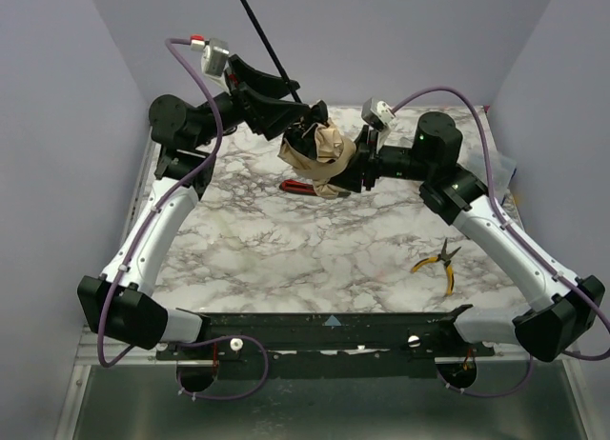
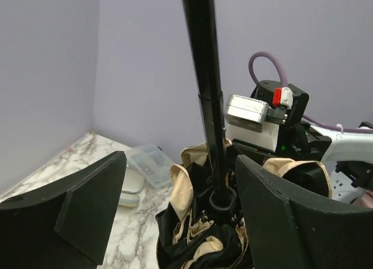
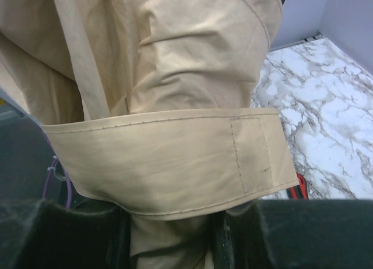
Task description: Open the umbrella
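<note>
Hanging above white marble table (image 1: pixel 286 259), tan folding umbrella w/ black lining (image 1: pixel 319 150) sits bundled btwn both arms. R gripper (image 3: pixel 175 231) clamps its fabric; L gripper (image 2: pixel 179 161) spread wide, fingers either side of thin black shaft (image 2: pixel 208 106).

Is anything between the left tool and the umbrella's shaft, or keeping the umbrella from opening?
Nothing visible lies between the open left tool and the shaft; its fingers flank it. But a tan strap lies loose across the folded umbrella, and the right tool grips its fabric beside the strap.
</note>
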{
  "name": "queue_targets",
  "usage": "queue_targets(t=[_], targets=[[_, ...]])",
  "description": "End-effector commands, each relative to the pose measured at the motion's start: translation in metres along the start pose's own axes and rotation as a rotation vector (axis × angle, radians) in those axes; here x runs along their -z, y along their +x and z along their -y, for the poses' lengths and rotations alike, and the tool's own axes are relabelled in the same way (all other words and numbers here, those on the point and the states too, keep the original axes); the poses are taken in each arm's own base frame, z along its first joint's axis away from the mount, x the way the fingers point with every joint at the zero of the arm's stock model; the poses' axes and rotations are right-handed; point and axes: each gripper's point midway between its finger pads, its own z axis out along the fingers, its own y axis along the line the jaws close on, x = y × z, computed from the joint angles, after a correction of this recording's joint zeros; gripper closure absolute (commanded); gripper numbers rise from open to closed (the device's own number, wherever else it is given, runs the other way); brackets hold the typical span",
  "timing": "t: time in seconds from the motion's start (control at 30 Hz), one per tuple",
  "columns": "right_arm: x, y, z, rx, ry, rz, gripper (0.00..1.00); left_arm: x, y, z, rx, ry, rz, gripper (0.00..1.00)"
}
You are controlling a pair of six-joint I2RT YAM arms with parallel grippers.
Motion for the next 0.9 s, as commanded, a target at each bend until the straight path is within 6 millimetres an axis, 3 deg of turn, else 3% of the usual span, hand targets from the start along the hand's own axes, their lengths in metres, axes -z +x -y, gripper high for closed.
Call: queue_targets(t=[0.0, 0.1, 0.23, 0.3, 0.33, 0.4, 0.47, 0.53, 0.7, 0.87], targets=[[0.001, -0.012, -0.013, 0.063, -0.071, 0.024, 1.00, -0.012, -0.011, 0.006, 0.020, 0.012, 0.031, 0.25], [0.000, -0.008, -0.010, 0.055, -0.061, 0.013, 1.00, -0.017, -0.013, 0.010, 0.023, 0.045, 0.033, 0.31], [-0.001, -0.006, -0.008, 0.047, -0.054, 0.014, 1.00, -0.020, -0.013, 0.020, 0.028, 0.084, 0.031, 0.66], [-0.001, -0.004, -0.006, 0.039, -0.038, 0.011, 0.99, -0.020, -0.013, 0.023, 0.025, 0.095, 0.030, 0.95], [-0.001, -0.002, -0.001, 0.024, -0.010, 0.005, 0.89, -0.019, -0.012, 0.023, 0.027, 0.092, 0.027, 1.00], [0.003, 0.007, 0.007, 0.006, 0.048, -0.031, 0.61, -0.017, -0.014, 0.017, -0.001, 0.065, 0.026, 1.00], [0.013, 0.029, 0.014, 0.003, 0.101, -0.108, 0.26, -0.014, -0.020, 0.004, -0.064, 0.005, 0.023, 1.00], [0.026, 0.053, 0.018, -0.001, 0.160, -0.180, 0.11, -0.009, -0.026, -0.012, -0.142, -0.075, 0.011, 1.00], [0.058, 0.098, 0.011, 0.008, 0.230, -0.308, 0.04, 0.003, -0.025, -0.041, -0.372, -0.186, -0.067, 1.00], [0.070, 0.091, 0.010, -0.008, 0.291, -0.312, 0.03, 0.013, -0.021, -0.078, -0.436, -0.345, -0.123, 1.00]])
